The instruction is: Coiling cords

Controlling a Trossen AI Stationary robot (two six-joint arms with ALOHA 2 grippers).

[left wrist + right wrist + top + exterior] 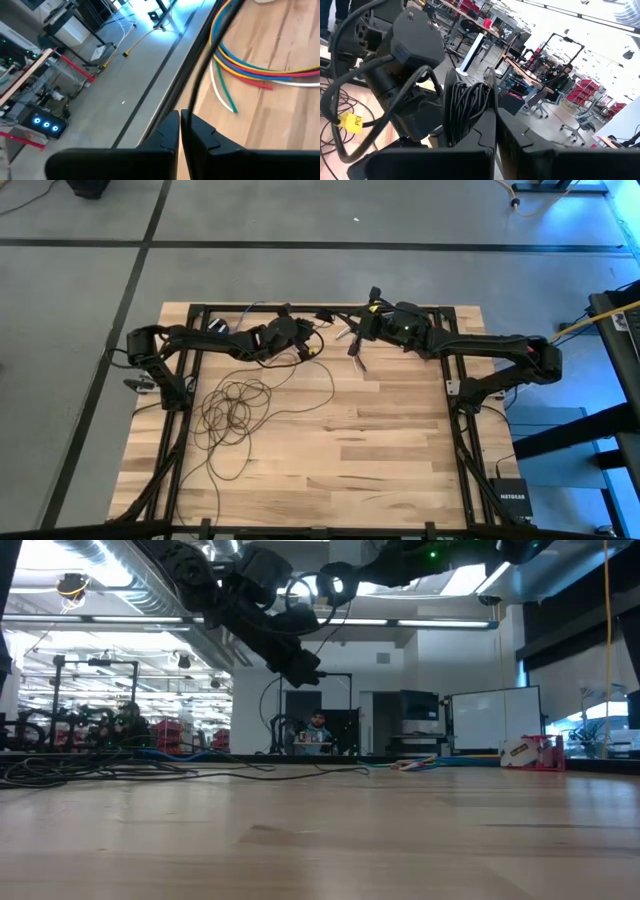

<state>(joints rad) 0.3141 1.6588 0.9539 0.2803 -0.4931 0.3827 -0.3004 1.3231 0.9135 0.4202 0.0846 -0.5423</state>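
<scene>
Wooden table [330, 430] is showing most of the cords [232, 412] lying loose on its left side. I'm pinching a dark strand in my left gripper [180, 127], and my right gripper [492, 127] is shut and empty; plenty left.

So the count: one bench [380, 440], two arms, so two grippers, the left gripper [312, 345] and the right gripper [352, 340]. One long dark cord [235, 405] in a messy pile of loops, can't count the loops. One bundle of coloured wires [250, 67]: blue, yellow, red, white, green, so five strands. One person [317, 730] way behind
</scene>
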